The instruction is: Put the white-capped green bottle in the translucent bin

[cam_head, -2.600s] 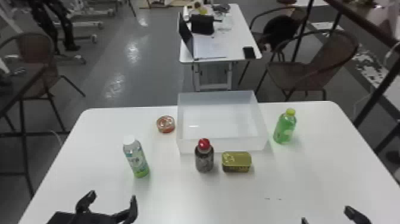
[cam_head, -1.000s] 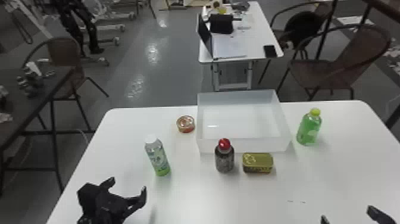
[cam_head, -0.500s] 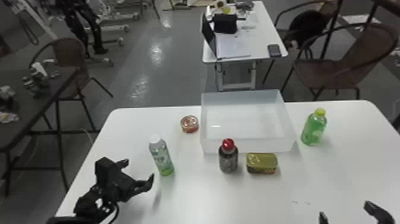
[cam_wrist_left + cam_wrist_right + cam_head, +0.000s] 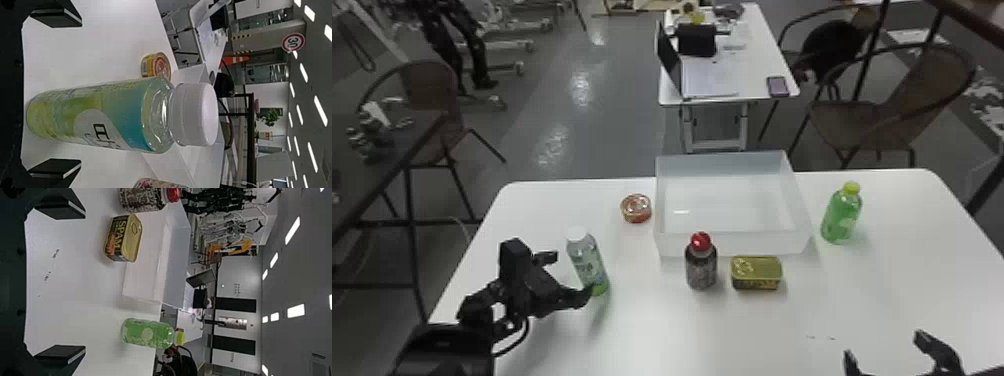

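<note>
My left gripper (image 4: 567,277) stands open right beside the white-capped green bottle (image 4: 588,262), which is upright on the table's left part. In the left wrist view the bottle (image 4: 101,115) looms close, level with the space between the spread fingers of the gripper (image 4: 56,94); neither finger visibly presses on it. The translucent bin (image 4: 732,245) rests at the table's far middle, with nothing inside. At the near right edge my right gripper (image 4: 887,345) is parked, and its fingers are apart in the right wrist view, the gripper (image 4: 60,282) holding nothing.
A red-capped dark bottle (image 4: 701,265) and a yellow rectangular can (image 4: 756,273) stand in front of the bin. A small round can (image 4: 636,208) is left of it, and a yellow-capped green bottle (image 4: 841,215) on its right. The white table (image 4: 732,330) spans the foreground.
My left arm has come forward and rightward over the table, bringing its open gripper up to the white-capped bottle. The head view has shifted leftward. The right gripper still waits near the front edge.
</note>
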You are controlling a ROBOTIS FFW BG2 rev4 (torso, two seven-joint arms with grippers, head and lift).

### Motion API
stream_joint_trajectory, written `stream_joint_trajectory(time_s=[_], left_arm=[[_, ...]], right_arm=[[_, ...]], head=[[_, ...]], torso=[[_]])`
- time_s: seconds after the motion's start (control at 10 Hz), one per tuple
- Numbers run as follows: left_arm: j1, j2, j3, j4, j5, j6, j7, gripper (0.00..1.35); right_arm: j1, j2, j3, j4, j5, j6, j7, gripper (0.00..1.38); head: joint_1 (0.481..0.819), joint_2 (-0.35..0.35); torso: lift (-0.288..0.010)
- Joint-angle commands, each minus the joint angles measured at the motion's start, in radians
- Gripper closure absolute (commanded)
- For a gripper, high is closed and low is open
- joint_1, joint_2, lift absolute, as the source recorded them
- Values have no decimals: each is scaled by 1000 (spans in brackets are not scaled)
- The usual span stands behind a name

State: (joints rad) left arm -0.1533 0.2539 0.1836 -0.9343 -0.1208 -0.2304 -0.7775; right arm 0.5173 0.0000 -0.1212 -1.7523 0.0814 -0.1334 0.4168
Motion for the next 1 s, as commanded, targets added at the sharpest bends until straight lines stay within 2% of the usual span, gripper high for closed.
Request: stream_joint_trajectory(time_s=[0.0, 0.2, 0.3, 0.4, 0.5, 0.6, 0.7, 0.9], left_arm=[[-63, 15, -41, 98, 12, -12, -19, 41], [-134, 31, -98, 213, 32, -26, -55, 38], [-153, 31, -108, 227, 32, -33, -57, 44], [-172, 31, -110, 244, 33, -46, -62, 107], [-196, 34, -112, 278, 38, -67, -86, 260], [-196, 34, -116, 279, 32, -50, -97, 730], [-192, 30, -118, 279, 26, -56, -89, 812], [-190, 22, -116, 279, 15, -64, -85, 823]], right_arm=[[-5, 1, 0, 7, 1, 0, 3, 93], [-16, 1, 0, 20, 8, 3, 16, 93], [-22, 1, 0, 25, 12, 5, 22, 93], [-28, 1, 0, 30, 14, 5, 28, 99], [-33, 1, 0, 33, 17, 11, 36, 114], [-34, 1, 0, 33, 20, 14, 39, 133], [-31, 1, -3, 31, 15, 14, 39, 134], [-30, 1, -3, 31, 14, 14, 40, 134]], head=[[695, 122], [695, 105], [695, 99], [695, 95], [695, 93], [695, 91], [695, 90], [695, 86]], torso=[[-29], [-29], [-29], [-29], [-29], [-29], [-29], [-29]])
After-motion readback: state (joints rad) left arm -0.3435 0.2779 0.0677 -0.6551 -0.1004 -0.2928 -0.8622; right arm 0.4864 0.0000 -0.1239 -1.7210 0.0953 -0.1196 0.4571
